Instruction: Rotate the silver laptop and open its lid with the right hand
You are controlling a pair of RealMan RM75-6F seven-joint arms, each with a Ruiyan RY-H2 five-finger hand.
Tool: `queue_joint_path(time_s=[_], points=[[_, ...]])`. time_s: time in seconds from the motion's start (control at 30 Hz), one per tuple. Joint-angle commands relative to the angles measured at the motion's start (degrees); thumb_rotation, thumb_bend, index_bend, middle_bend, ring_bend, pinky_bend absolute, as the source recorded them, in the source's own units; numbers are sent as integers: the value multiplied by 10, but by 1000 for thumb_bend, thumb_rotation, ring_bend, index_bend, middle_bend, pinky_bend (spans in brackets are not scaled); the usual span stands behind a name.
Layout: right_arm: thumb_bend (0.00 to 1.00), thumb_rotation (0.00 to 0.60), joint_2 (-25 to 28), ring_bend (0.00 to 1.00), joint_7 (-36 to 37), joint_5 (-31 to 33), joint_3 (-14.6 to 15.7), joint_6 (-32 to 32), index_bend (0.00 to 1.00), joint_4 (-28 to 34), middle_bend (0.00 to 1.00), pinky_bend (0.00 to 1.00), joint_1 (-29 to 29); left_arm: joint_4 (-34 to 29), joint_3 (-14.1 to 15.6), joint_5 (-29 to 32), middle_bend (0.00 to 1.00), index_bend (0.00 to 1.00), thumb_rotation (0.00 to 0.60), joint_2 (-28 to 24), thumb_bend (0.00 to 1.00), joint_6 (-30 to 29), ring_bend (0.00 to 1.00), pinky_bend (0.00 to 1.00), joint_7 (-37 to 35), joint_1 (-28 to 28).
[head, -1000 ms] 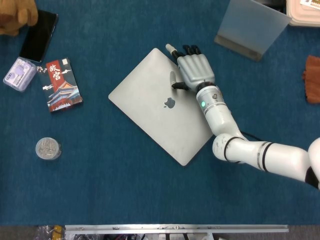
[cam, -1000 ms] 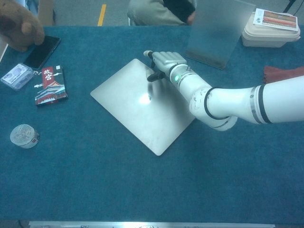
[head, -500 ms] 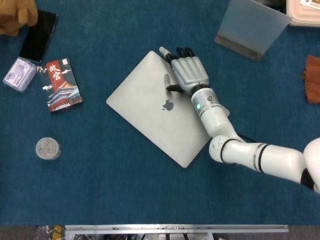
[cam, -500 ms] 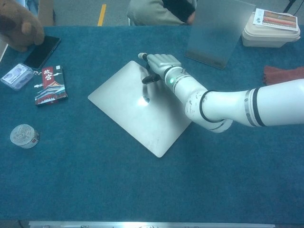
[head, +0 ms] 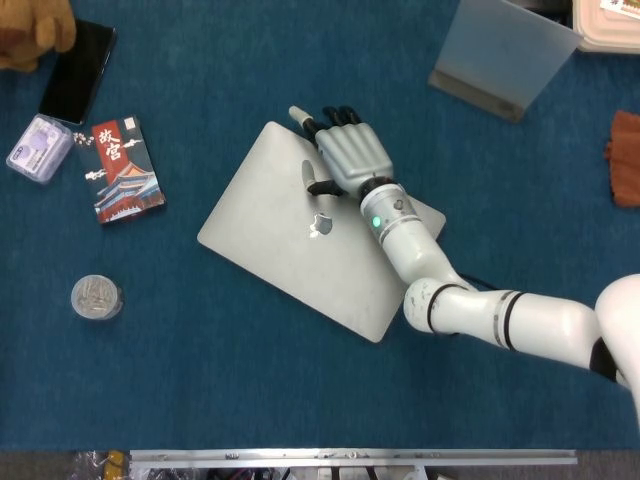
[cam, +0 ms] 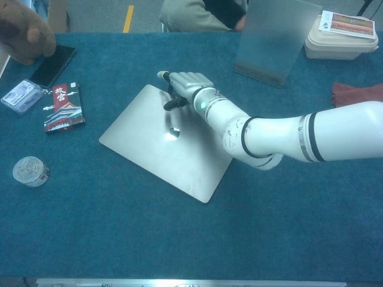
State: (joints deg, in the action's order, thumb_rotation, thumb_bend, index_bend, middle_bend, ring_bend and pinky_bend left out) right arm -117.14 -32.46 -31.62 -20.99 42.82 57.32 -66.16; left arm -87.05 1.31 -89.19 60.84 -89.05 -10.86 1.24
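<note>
The silver laptop (head: 290, 235) (cam: 152, 140) lies shut on the blue cloth in the middle of the table, skewed, one corner pointing toward the far side. My right hand (head: 345, 155) (cam: 185, 84) rests flat on its far corner, palm down, with the fingers reaching over the far edge and the thumb on the lid. Nothing is gripped in it. My left hand does not show in either view.
At the far left lie a black phone (head: 77, 70), a small clear box (head: 38, 147), a picture booklet (head: 124, 169) and a round tin (head: 96, 297). A frosted stand (head: 500, 50) and a lidded container (cam: 341, 36) sit far right, with a brown cloth (head: 625, 158).
My right hand has slid left across the far side, and the laptop has turned with it, its far corner swinging left and its near corner staying close to where it was.
</note>
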Motion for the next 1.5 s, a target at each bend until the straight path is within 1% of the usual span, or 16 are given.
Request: queue_joint_path(time_s=[0.03, 0.67, 0.9, 1.3, 1.5], points=[[568, 350, -3, 0, 1, 0, -2, -1, 0, 2, 317, 32, -3, 1, 0, 0, 70, 48, 600, 0, 318, 0, 47, 0, -1, 0], [568, 350, -25, 0, 5, 3, -14, -11, 0, 6, 317, 32, -34, 11, 0, 3, 70, 48, 600, 2, 319, -3, 47, 0, -11, 5], [568, 350, -28, 0, 3, 3, -14, -9, 0, 23, 317, 32, -43, 13, 0, 3, 70, 48, 600, 3, 318, -7, 47, 0, -13, 7], [568, 350, -11, 0, 5, 8, -12, 4, 0, 65, 317, 32, -42, 16, 1, -1, 70, 48, 600, 3, 318, -11, 47, 0, -16, 10], [569, 350, -5, 0, 0, 8, -6, 18, 0, 64, 317, 32, -40, 17, 1, -2, 70, 48, 600, 4, 319, -11, 47, 0, -17, 10]])
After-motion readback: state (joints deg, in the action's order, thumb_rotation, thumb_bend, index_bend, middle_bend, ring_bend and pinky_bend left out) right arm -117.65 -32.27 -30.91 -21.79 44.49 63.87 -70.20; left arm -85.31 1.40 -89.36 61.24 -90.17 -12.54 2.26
